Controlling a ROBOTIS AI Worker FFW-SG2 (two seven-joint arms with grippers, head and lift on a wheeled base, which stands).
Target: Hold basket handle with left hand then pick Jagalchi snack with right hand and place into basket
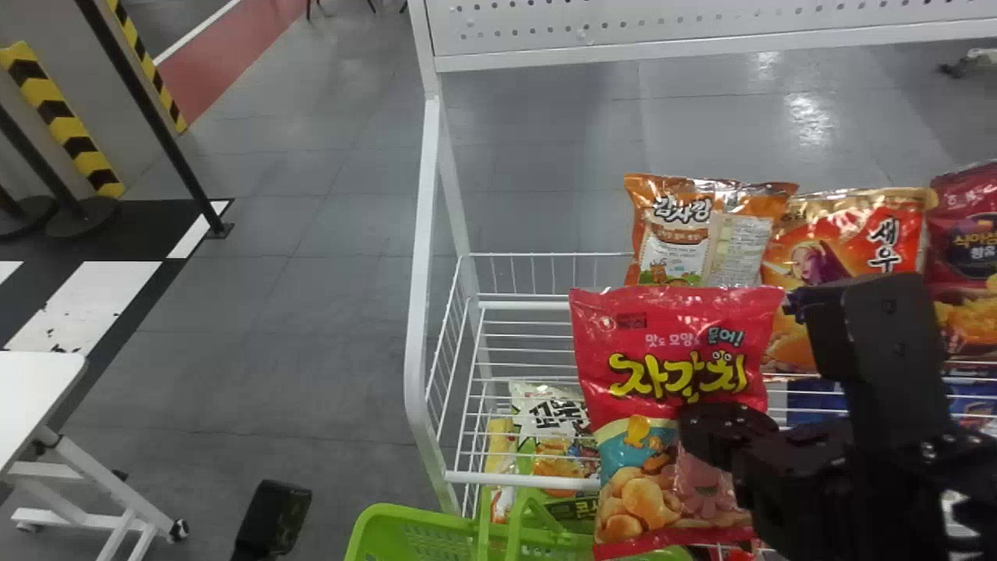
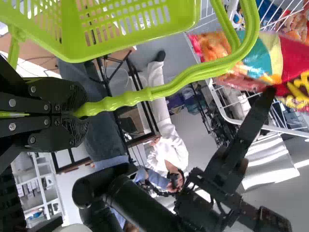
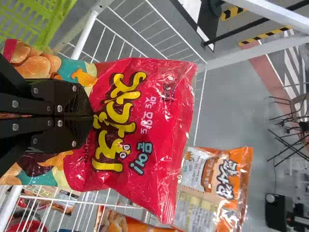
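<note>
The right hand (image 1: 707,427) is gripping the Jagalchi snack (image 1: 678,343), its two fingers closing tightly on the bag's face, with no spread showing between their tips. The left hand (image 2: 79,113) is clamping the green handle (image 2: 120,100), its fingers drawing together around the grip.

In the head view, the snack is hanging upright at four o'clock from the centre. The green basket (image 1: 397,513) is lying at seven o'clock from the snack, the bag's bottom edge overlapping it; whether they are touching, I cannot tell. Part of the left arm (image 1: 273,518) is standing at eight o'clock.

The white wire rack (image 1: 522,481) is running behind the snack, its front rail passing behind the bag. Its white side frame (image 1: 420,312) is rising at ten o'clock from the snack, well apart, with open floor (image 1: 311,304) stretching beyond it. At twelve o'clock, an orange bag (image 1: 701,210) is standing just behind the snack's top edge.
</note>
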